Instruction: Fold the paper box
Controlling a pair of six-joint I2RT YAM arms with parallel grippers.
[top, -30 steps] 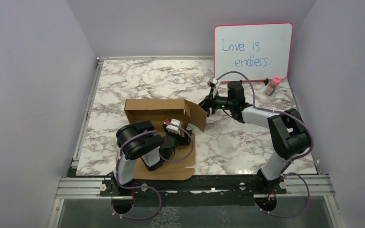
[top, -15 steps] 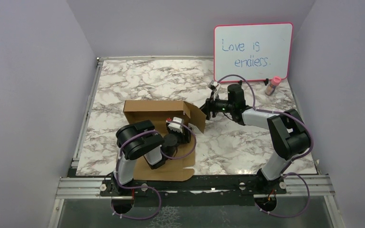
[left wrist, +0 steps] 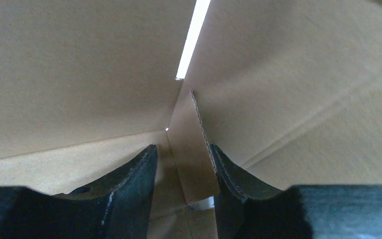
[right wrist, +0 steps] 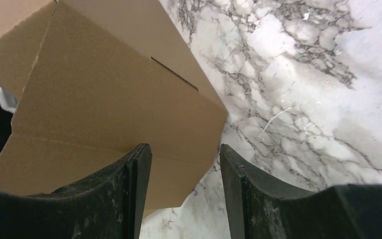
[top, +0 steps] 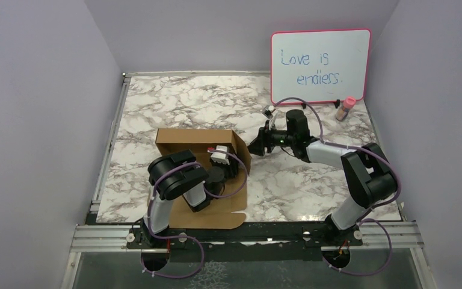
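Plain brown paper box [top: 194, 138] (half-folded), walls upright.

Black left claw [left wrist: 181, 149], white-grey arms [top: 177, 174], purple cables [top: 293, 100]

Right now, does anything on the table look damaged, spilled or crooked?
Nothing looks damaged or spilled. The paper box is only half folded: in the left wrist view a slit of light shows where two walls do not meet at a corner. That fits an unfinished fold, not a fault.
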